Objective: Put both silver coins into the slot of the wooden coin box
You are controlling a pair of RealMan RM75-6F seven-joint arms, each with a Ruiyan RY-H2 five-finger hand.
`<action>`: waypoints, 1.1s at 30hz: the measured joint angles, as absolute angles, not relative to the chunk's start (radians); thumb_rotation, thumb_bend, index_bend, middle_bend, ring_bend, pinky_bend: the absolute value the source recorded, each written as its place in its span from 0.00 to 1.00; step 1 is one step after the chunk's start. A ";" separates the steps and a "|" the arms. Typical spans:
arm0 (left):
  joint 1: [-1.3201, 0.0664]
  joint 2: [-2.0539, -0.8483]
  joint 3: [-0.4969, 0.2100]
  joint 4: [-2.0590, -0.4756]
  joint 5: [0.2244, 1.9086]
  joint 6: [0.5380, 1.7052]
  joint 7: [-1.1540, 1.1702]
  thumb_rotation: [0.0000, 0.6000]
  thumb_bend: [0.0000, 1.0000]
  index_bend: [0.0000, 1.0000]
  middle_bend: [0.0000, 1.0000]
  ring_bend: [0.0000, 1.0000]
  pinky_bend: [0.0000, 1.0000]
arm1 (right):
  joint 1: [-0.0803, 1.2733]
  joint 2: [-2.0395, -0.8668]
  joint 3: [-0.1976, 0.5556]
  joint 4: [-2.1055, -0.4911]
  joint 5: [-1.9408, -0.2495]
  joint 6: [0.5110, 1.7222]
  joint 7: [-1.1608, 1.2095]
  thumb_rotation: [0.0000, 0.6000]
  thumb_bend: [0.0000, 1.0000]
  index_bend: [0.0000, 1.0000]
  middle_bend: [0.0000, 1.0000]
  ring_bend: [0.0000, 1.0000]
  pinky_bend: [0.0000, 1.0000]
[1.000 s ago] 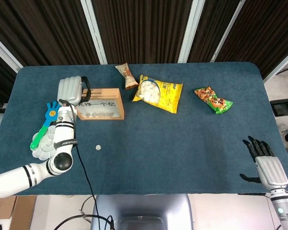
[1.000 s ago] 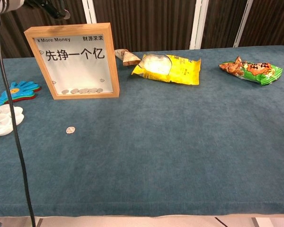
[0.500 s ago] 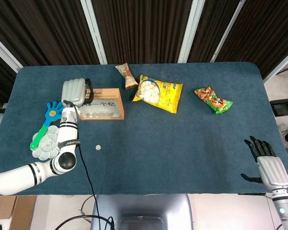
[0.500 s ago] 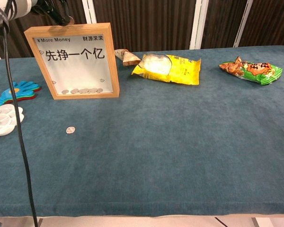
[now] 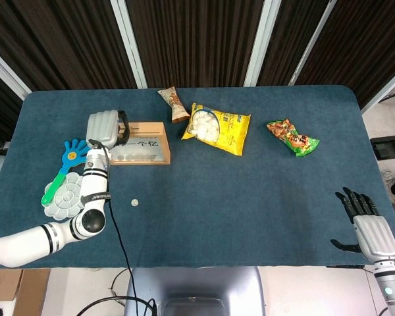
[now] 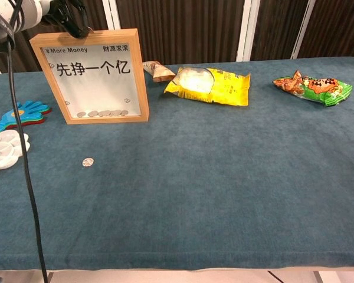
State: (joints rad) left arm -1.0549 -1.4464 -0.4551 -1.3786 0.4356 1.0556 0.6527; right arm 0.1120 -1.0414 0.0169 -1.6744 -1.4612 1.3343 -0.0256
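Left hand (image 5: 104, 127): we saw it over the wooden coin box (image 5: 139, 141) top, far left; couldn't tell if it pinched a coin.
Right hand (image 5: 368, 224): idle near right, fingers spread, empty.
Left to do: one silver coin (image 6: 88, 161) lay on the table, near of the box.

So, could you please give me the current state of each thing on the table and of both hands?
Coin box: upright, several coins inside.
Loose coin: flat on the table, untouched.
Left hand: above the box top; its hold hidden.
Right hand: open, idle at the table's edge.
Yellow bag: lying flat.
Green packet: lying flat.
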 measured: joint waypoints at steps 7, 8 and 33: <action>-1.058 -1.453 -0.444 -1.368 0.464 1.071 0.639 1.00 0.41 0.42 1.00 1.00 1.00 | 0.112 -1.042 0.017 -1.675 -1.460 1.335 -0.026 1.00 0.09 0.00 0.00 0.00 0.00; -1.058 -1.453 -0.443 -1.367 0.467 1.074 0.637 1.00 0.41 0.40 1.00 1.00 1.00 | 0.112 -1.042 0.017 -1.675 -1.460 1.335 -0.027 1.00 0.09 0.00 0.00 0.00 0.00; -0.631 -1.453 -0.019 -1.657 1.193 1.396 0.283 1.00 0.41 0.39 1.00 1.00 1.00 | 0.091 -1.044 -0.011 -1.694 -1.555 1.400 -0.037 1.00 0.09 0.00 0.00 0.00 0.00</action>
State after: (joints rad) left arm -0.6311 -1.4529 -0.0193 -1.6572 1.1934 1.3962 0.2826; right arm 0.0907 -1.0442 -0.0113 -1.6945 -1.5551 1.3998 -0.0373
